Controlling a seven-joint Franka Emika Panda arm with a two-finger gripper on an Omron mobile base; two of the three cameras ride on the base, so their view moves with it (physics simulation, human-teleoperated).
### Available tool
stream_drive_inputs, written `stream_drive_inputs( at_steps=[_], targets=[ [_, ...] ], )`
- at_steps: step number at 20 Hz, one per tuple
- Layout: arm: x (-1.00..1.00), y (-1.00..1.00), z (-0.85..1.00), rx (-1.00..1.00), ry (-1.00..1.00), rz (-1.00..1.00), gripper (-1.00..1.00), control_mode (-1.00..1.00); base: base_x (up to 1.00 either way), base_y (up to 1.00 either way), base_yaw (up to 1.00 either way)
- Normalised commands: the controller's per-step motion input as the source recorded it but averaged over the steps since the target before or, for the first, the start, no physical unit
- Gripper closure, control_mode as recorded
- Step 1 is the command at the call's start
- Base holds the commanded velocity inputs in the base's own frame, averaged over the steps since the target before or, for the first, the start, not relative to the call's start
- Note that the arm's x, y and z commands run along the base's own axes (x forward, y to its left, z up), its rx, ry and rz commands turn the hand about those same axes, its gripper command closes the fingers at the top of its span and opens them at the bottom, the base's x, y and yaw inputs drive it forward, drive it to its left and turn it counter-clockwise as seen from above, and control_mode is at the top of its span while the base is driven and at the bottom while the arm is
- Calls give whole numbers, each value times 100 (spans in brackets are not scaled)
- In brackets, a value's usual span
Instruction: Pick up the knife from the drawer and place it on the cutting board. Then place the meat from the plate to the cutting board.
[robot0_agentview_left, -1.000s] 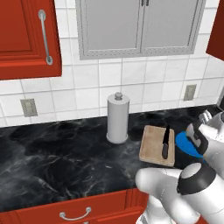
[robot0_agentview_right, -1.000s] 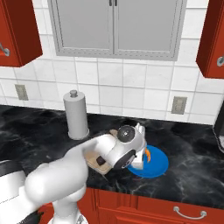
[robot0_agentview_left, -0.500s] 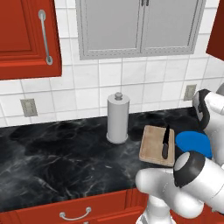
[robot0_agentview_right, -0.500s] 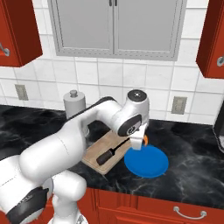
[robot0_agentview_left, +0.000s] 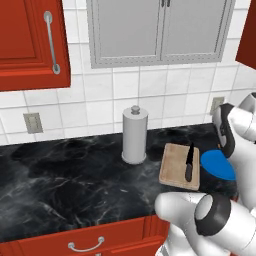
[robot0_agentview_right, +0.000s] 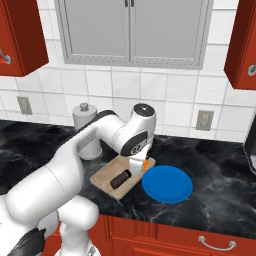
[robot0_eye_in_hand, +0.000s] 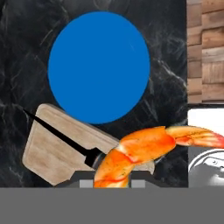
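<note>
Now the end effector (robot0_agentview_right: 139, 165), clamped on the orange curved meat (robot0_eye_in_hand: 144, 148), has carried it off the round blue plate (robot0_agentview_right: 167, 184) to above the tan wooden cutting board (robot0_agentview_left: 175, 167), where the dark knife (robot0_agentview_left: 189, 164) lies; lowering and release remain

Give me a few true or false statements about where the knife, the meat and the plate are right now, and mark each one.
1. The knife lies on the cutting board. True.
2. The meat rests on the plate. False: it is held off the plate at the gripper; the plate is bare.
3. The paper-towel roll lies tipped over. False: it stands upright.
4. The plate sits on the counter beside the board. True.
</note>
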Motion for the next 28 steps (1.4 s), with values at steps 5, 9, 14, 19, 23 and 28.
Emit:
stream_drive_inputs(
  at_steps=[5,9,14,19,23,28],
  targets=[
    [-13,72,-12,1,0,0,100,-100,0,0,0],
    [0,36,16,0,13,1,100,-100,0,0,0],
    [0,22,9,0,16,3,100,-100,0,0,0],
    [4,30,0,0,15,7,100,-100,0,0,0],
    [12,47,-9,0,9,8,100,-100,0,0,0],
    [12,34,-29,0,0,5,100,-100,0,0,0]
  ],
)
